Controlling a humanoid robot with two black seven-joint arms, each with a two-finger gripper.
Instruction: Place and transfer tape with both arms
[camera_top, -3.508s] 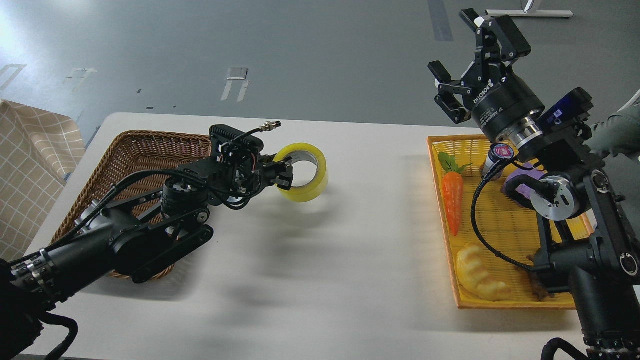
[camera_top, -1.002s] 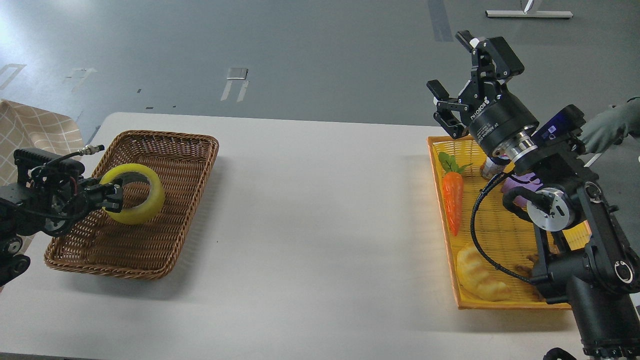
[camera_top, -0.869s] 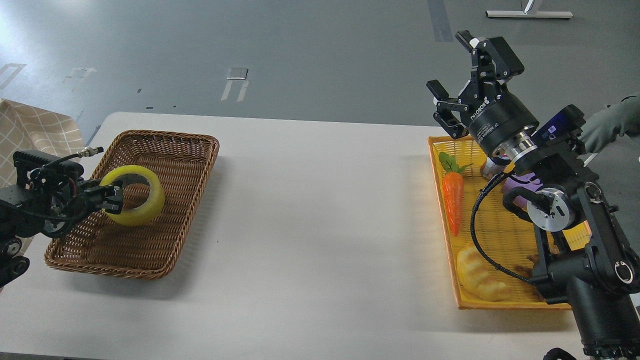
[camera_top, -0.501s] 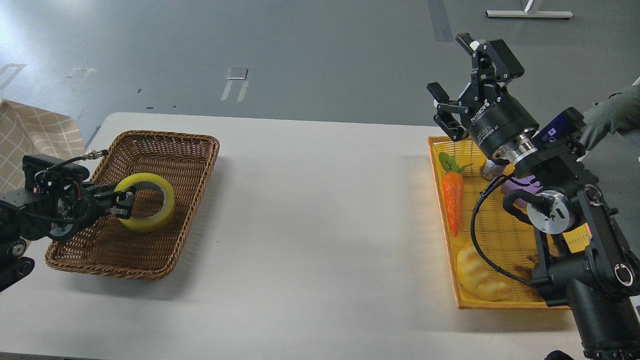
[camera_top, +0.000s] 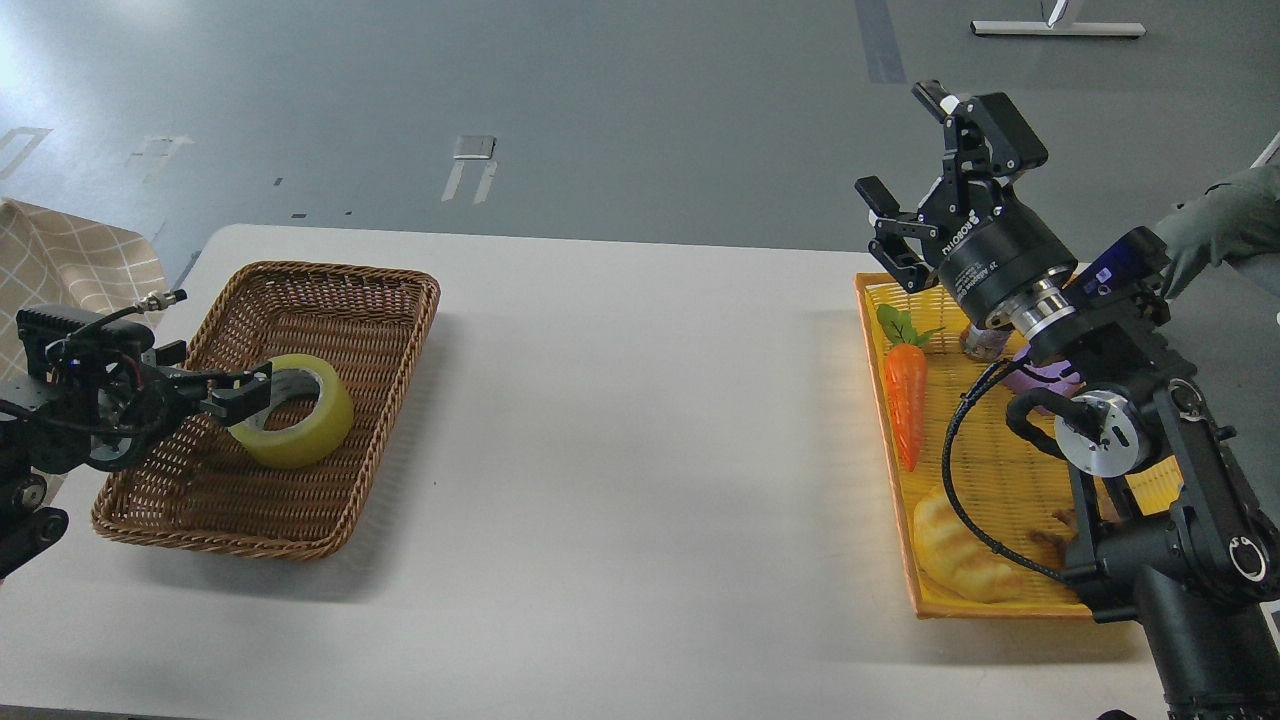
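A grey floor lies beyond the white table (camera_top: 620, 420). On the table's left, the wicker basket (camera_top: 330, 290) holds the tape (camera_top: 300, 415), lying flat inside. The left gripper (camera_top: 240, 397) sits at the roll's near rim, grip unclear; once it has let go, withdraw straight back to avoid dragging it. The right gripper (camera_top: 935, 165) hovers wide open, empty. The roll is translucent yellow, core pale.

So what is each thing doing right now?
Tape: lying in the brown basket, hole up.
Brown basket: on the table, holds only the tape.
Left gripper: at the tape's rim; grip unclear.
Right gripper: open, empty, raised.
Yellow tray: holds a carrot and bread.
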